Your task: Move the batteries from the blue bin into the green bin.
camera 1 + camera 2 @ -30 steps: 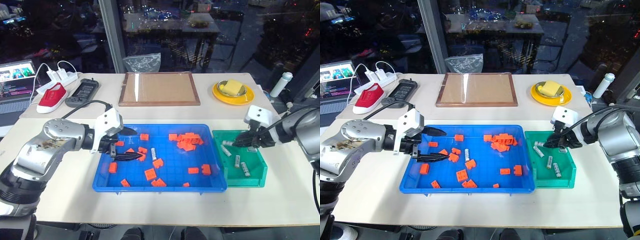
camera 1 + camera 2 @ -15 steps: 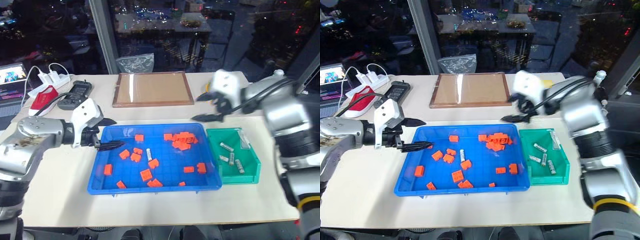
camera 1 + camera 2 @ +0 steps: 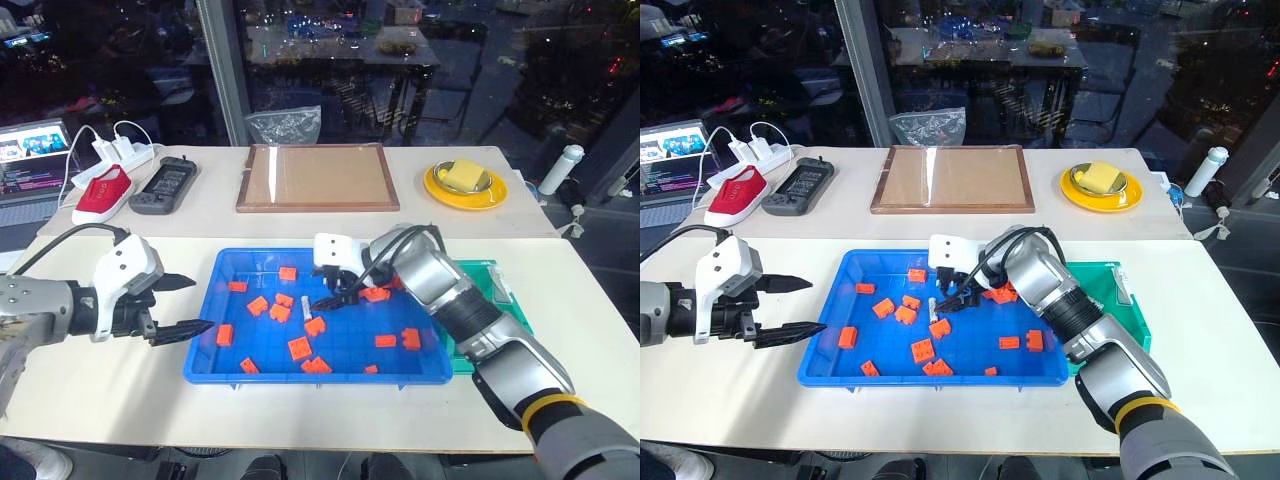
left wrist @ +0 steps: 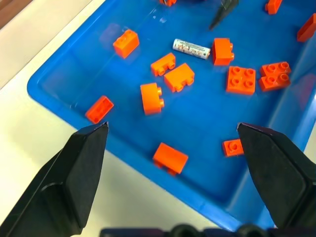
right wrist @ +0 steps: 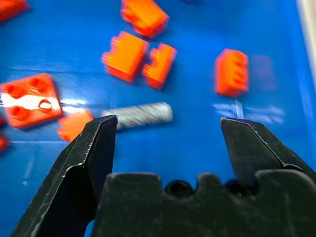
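Observation:
The blue bin (image 3: pixel 222 345) lies mid-table with several orange blocks and one silver-grey battery (image 3: pixel 935 304) on its gridded floor. My right gripper (image 3: pixel 325 288) hangs open over the bin's middle, just above that battery (image 5: pixel 140 116), which lies in front of its fingertips nearer one finger (image 5: pixel 91 148). Left of the bin, my left gripper (image 3: pixel 200 303) is open and empty over the bare table, pointing at the bin; its wrist view looks across the blocks to the battery (image 4: pixel 191 48). My right arm hides most of the green bin (image 3: pixel 1122 305).
Behind the bins are a wooden-framed board (image 3: pixel 318 178), a yellow plate (image 3: pixel 465 185), a white bottle (image 3: pixel 558 168), a red shoe (image 3: pixel 103 193), a black controller (image 3: pixel 165 185) and a power strip (image 3: pixel 112 150). Orange blocks (image 3: pixel 300 348) are scattered in the blue bin.
My right gripper has swung left from the green bin to the middle of the blue bin and has opened wider. My left gripper has pulled back out of the blue bin to the left.

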